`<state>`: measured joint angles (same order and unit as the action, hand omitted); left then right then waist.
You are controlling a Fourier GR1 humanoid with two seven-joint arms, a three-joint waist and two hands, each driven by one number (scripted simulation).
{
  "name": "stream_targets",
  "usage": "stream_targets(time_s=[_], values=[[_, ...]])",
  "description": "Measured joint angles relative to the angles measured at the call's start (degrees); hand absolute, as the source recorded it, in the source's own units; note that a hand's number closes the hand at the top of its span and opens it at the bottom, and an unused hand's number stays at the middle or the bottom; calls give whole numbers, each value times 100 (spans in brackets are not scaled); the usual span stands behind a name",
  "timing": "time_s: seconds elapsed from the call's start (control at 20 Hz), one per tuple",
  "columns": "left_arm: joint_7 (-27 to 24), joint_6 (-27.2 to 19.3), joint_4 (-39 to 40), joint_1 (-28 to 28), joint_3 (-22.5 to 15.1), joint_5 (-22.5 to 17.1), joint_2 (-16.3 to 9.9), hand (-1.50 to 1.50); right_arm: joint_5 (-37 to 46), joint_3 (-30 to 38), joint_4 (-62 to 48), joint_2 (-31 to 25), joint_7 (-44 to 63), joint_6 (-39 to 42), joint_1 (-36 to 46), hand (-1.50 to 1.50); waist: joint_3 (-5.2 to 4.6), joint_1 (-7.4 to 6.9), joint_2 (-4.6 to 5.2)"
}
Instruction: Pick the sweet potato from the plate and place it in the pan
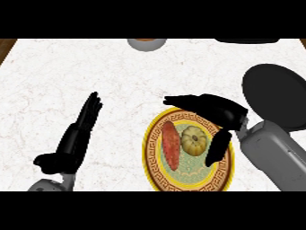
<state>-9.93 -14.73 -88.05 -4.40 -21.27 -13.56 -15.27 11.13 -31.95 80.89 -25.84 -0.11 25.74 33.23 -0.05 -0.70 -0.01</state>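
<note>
Sweet potato (171,145) lies on the patterned plate (154,173) at the desk's (62,72) near edge, beside a small pumpkin (195,140). Right hand (212,110) hovers over the plate, fingers spread, grasping nothing. Left hand (79,132) rests released, fingers straight, toward the near-left. Dark pan (281,96) sits by the right edge.

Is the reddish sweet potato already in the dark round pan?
No, the reddish sweet potato lies on the gold-rimmed plate, while the dark round pan holds nothing.

surface: white marble counter (62,67) | on it: patterned plate (156,170), dark pan (281,96), possibly a bowl (146,43) at far edge
</note>
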Motion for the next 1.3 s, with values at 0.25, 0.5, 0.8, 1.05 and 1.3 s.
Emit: stream_targets(time_s=[0.25,0.5,0.8,1.05,1.3], values=[[128,90,-65,-22,105,34,31,0,698,-358,-130,353,359,111,61,-150,2,23,0],[161,201,-85,56,226,205,193,0,1264,-276,-126,732,476,248,-237,-150,4,45,-1],[332,364,-72,-67,472,355,330,0,1829,-16,-433,1129,350,330,-376,-150,4,51,1],[329,407,-280,193,457,568,486,0,2155,289,-763,1401,49,272,-457,-150,5,44,1],[310,598,-144,128,676,626,578,0,2443,591,-1181,1636,-197,368,-319,-150,3,44,-1]])
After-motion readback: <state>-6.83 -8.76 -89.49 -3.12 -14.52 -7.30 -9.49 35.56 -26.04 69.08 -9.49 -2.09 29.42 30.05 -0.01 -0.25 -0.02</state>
